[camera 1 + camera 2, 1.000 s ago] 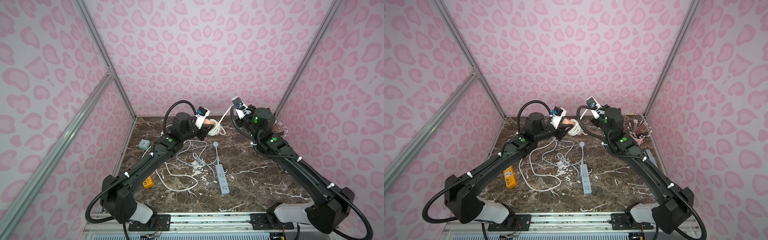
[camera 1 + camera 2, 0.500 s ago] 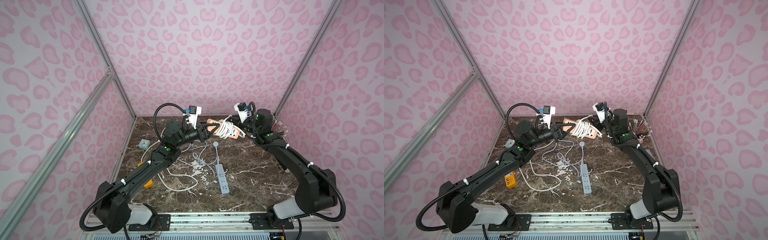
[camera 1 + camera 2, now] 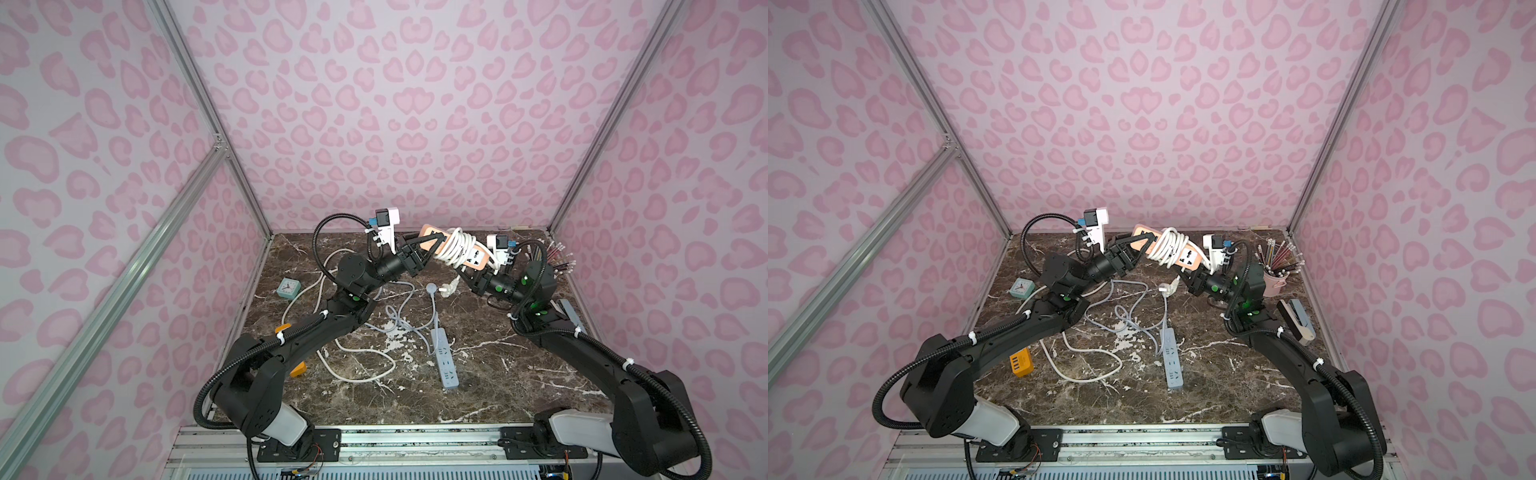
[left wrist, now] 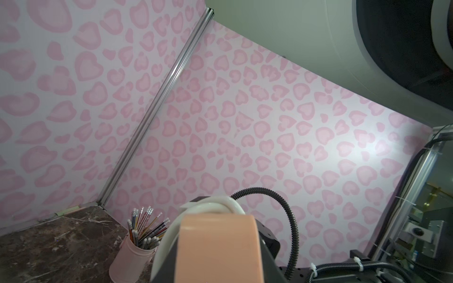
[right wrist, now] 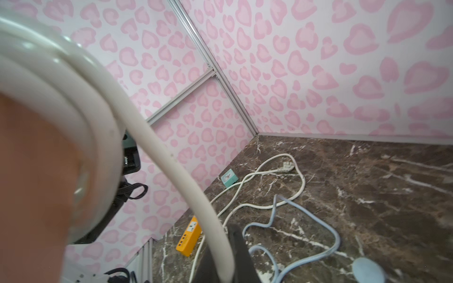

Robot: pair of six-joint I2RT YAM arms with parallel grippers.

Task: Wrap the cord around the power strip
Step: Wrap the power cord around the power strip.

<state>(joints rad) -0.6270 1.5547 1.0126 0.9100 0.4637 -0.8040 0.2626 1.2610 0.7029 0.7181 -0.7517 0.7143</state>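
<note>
A peach-orange power strip (image 3: 474,258) hangs in the air at the back of the table, with its white cord (image 3: 456,244) coiled several times around its middle. In both top views my left gripper (image 3: 424,246) is shut on the strip's left end (image 3: 1139,233). In the left wrist view the strip (image 4: 218,247) fills the space between the dark fingers (image 4: 163,265). My right gripper (image 3: 466,275) sits just below the strip's right end, shut on the loose tail of the cord (image 5: 171,166). The white plug (image 3: 1169,286) dangles beside it.
On the marble table lie a blue-grey power strip (image 3: 444,361) with its tangled cord, a long white cord (image 3: 361,376), an orange socket cube (image 3: 1021,361) and a teal clock (image 3: 287,287). A pink pencil cup (image 3: 1276,279) and a stapler (image 3: 1299,321) stand at the right wall.
Over the last second my left gripper rose, my right one came down and the strip turned to lie lengthwise between the grippers. Both grips stayed shut.
</note>
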